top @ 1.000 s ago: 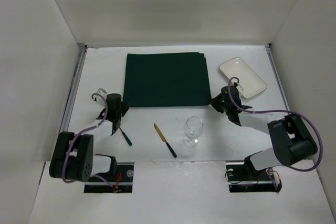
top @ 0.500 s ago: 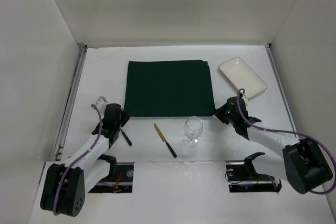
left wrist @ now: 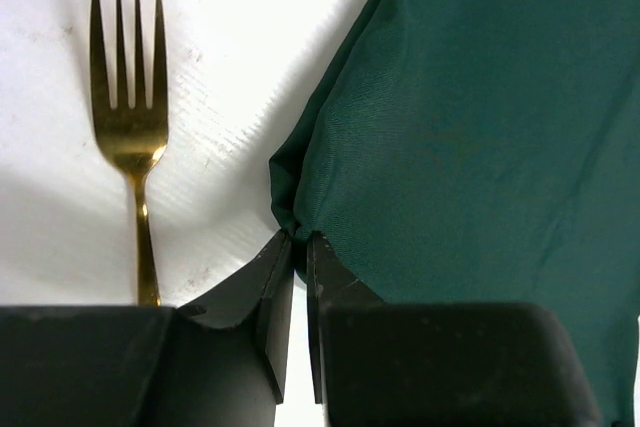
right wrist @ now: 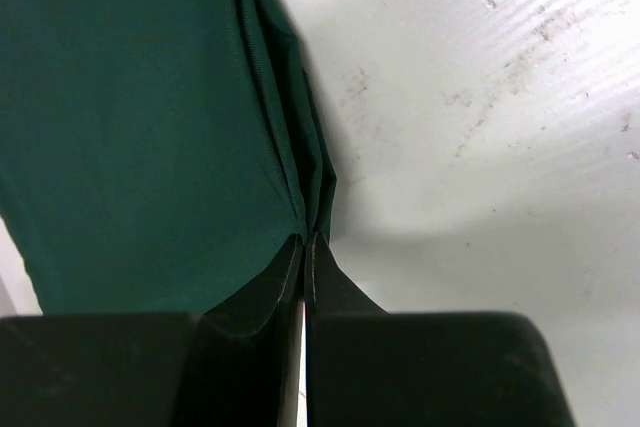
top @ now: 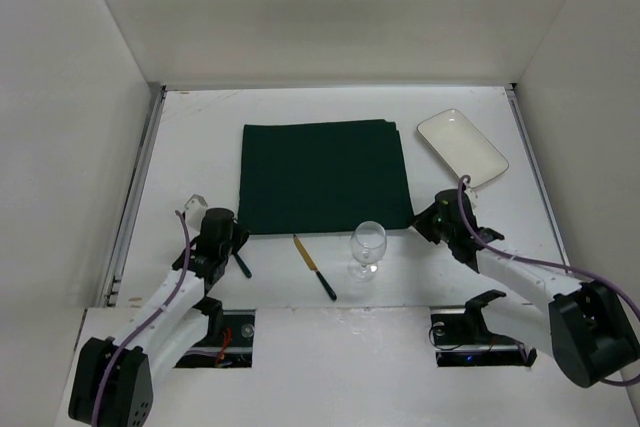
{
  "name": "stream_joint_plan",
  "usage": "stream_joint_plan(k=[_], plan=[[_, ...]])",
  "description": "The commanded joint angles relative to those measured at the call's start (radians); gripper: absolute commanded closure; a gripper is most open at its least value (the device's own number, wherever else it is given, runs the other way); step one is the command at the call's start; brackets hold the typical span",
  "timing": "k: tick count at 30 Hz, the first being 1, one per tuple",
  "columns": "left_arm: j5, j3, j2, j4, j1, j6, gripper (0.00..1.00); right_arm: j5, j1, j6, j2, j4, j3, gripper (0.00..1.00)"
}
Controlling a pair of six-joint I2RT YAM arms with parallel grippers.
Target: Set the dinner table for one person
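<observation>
- Left gripper (left wrist: 300, 237) is clamped tight on the near left corner of the green cloth mat (left wrist: 470, 127). The fabric is bunched to a little point between the black fingertips.
- Right gripper (right wrist: 305, 239), same deal: pinched shut on the mat's near right corner. Its wrist view shows stacked folded layers along that edge, which the overhead view doesn't resolve.
- The left wrist view also picks up a gold fork (left wrist: 130, 117), four tines pointing far. It lies flat just left of the mat corner, not touching it. From above, only its thin dark handle shows past the arm.
- The mat is a smooth matte weave, rectangular, and sits mid-way across the dinner table (top: 200, 137). The table is flat matte white with faint scuffs and thin metal rails down the sides.
- Only the overhead view shows the rest:
  - a knife (top: 314, 267) with a gold blade and dark handle, lying diagonally just near of the mat
  - a clear stemmed wine glass (top: 367, 247), upright just right of the knife
  - a white rounded-rectangle plate (top: 462, 147) at far right, apart from the mat
- Open white tabletop runs along the far side of the mat and down the left rail. The near strip between the arms is the crowded bit.
</observation>
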Motion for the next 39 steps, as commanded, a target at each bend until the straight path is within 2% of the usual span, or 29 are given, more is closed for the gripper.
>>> stream_joint_plan(k=[1,4,10,15,21,22,25,27,29,30,34,37,39], plan=[[-0.038,-0.012,-0.029,-0.077,-0.004,-0.018,0.95,0.059,0.011,0.01,-0.001,-0.016,-0.01,0.95],[-0.047,-0.011,-0.032,-0.099,-0.005,-0.024,0.92,0.061,0.013,-0.002,-0.007,-0.032,-0.001,0.9],[-0.114,0.047,-0.094,-0.151,-0.008,-0.001,0.71,0.09,0.013,-0.011,-0.059,-0.064,0.014,0.56],[-0.134,0.136,-0.085,-0.128,-0.01,0.06,0.67,0.159,0.021,-0.072,-0.134,-0.142,0.06,0.44],[-0.125,0.213,0.053,0.048,-0.059,0.094,0.66,0.298,0.048,-0.149,-0.187,-0.204,0.155,0.39],[-0.125,0.222,0.076,0.079,-0.073,0.099,0.66,0.308,0.048,-0.158,-0.178,-0.199,0.172,0.39],[-0.116,0.274,0.174,0.186,-0.117,0.12,0.65,0.3,0.041,-0.165,-0.116,-0.159,0.216,0.51],[-0.11,0.317,0.251,0.264,-0.151,0.148,0.65,0.268,0.024,-0.168,-0.044,-0.104,0.246,0.68],[-0.091,0.345,0.314,0.345,-0.169,0.174,0.65,0.237,-0.008,-0.187,0.041,-0.064,0.291,0.92],[-0.071,0.353,0.346,0.388,-0.171,0.174,0.65,0.234,-0.024,-0.195,0.072,-0.046,0.313,0.97],[0.024,0.357,0.437,0.501,-0.169,0.152,0.65,0.245,-0.11,-0.195,0.14,0.022,0.339,1.0],[0.053,0.321,0.471,0.561,-0.18,0.137,0.65,0.193,-0.243,-0.188,0.175,0.092,0.319,1.0],[0.056,0.288,0.462,0.588,-0.177,0.122,0.65,0.159,-0.324,-0.177,0.184,0.114,0.31,0.96]])
